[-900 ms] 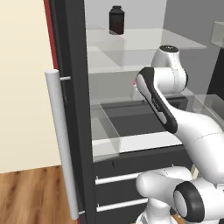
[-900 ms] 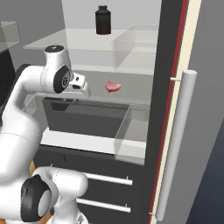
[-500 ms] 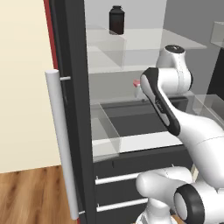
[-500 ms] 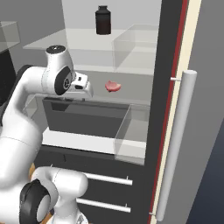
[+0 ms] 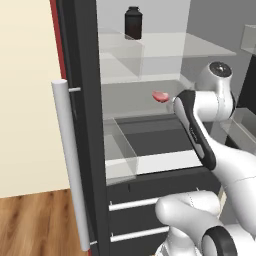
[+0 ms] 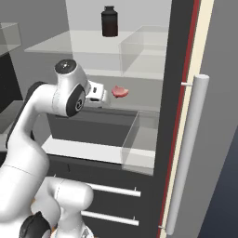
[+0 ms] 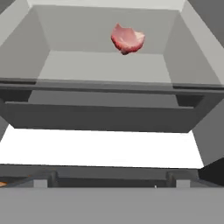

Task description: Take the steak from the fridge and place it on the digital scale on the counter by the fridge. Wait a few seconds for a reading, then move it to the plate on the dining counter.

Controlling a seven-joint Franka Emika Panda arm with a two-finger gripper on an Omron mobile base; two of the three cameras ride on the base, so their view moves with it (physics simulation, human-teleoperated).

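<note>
The steak (image 6: pixel 120 91) lies on a glass shelf (image 6: pixel 139 95) inside the open fridge (image 5: pixel 82 125) (below a dark jar (image 6: pixel 109 21)), just ahead of the tool (image 6: pixel 103 92), whose jaws stand wide and empty.

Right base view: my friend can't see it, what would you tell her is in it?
A small pink steak lies on a glass shelf in the open black fridge. The white robot arm reaches toward it, not touching. A dark jar stands higher up.
</note>
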